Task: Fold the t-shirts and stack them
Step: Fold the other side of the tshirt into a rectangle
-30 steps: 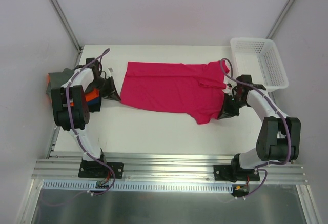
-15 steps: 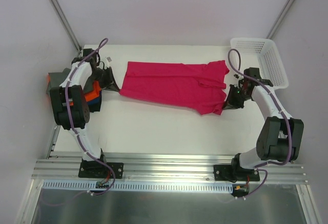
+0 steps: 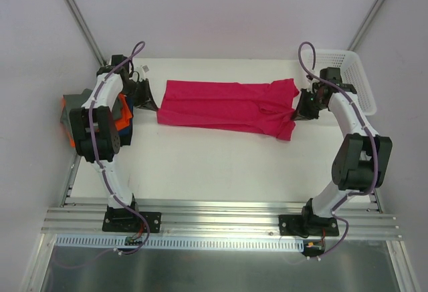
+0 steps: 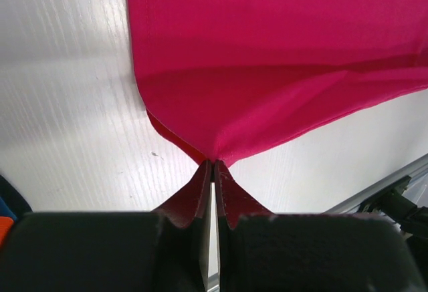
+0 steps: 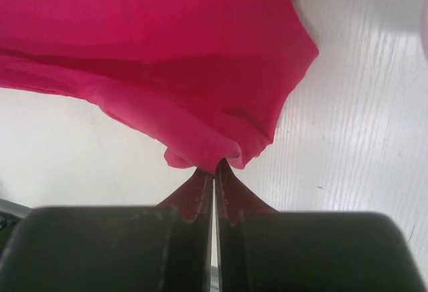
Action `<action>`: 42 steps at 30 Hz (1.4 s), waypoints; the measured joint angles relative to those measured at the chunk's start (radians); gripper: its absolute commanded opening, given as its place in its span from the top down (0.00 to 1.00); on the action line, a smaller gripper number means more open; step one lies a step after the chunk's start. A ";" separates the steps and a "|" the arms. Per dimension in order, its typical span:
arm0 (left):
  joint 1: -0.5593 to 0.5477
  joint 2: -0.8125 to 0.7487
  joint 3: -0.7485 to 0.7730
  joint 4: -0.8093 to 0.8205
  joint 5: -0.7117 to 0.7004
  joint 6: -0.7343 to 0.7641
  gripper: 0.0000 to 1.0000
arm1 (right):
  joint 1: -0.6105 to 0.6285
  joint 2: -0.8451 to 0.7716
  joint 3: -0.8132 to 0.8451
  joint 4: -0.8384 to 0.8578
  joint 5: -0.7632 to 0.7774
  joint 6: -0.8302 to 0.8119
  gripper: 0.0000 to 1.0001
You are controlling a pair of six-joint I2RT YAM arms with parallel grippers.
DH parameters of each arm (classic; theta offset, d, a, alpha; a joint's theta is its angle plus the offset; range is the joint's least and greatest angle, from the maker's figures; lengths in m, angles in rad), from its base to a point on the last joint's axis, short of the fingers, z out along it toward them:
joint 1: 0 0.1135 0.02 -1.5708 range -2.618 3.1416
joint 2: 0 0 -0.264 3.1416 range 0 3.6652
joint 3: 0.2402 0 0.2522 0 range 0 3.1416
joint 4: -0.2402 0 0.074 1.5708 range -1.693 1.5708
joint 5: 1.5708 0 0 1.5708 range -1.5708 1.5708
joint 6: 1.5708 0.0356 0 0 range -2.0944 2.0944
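A magenta-pink t-shirt (image 3: pixel 227 108) lies stretched across the far half of the white table, folded lengthwise into a narrow band. My left gripper (image 3: pixel 151 99) is shut on its left edge (image 4: pixel 212 152). My right gripper (image 3: pixel 299 110) is shut on its right end near the sleeve (image 5: pixel 217 158). Both hold the cloth low over the table. Grey, orange and navy shirts (image 3: pixel 120 119) lie in a pile at the table's left edge, partly behind my left arm.
A white mesh basket (image 3: pixel 348 78) stands at the far right corner, close behind my right arm. An aluminium rail (image 3: pixel 221 222) runs along the near edge. The white table (image 3: pixel 214 165) shows bare in front of the shirt.
Both grippers have carried the shirt's near edge away from me toward the far edge. The shirt has gone from a wide spread to a narrow folded band.
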 measured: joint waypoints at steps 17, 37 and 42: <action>-0.039 0.149 0.211 -0.005 -0.042 0.031 1.00 | 0.010 0.240 0.266 0.006 0.049 -0.035 1.00; -0.074 0.360 0.474 0.012 -0.087 0.034 1.00 | 0.083 0.422 0.507 -0.014 0.171 -0.128 1.00; -0.079 0.380 0.496 0.020 -0.131 0.034 1.00 | 0.081 0.492 0.566 -0.014 0.174 -0.127 1.00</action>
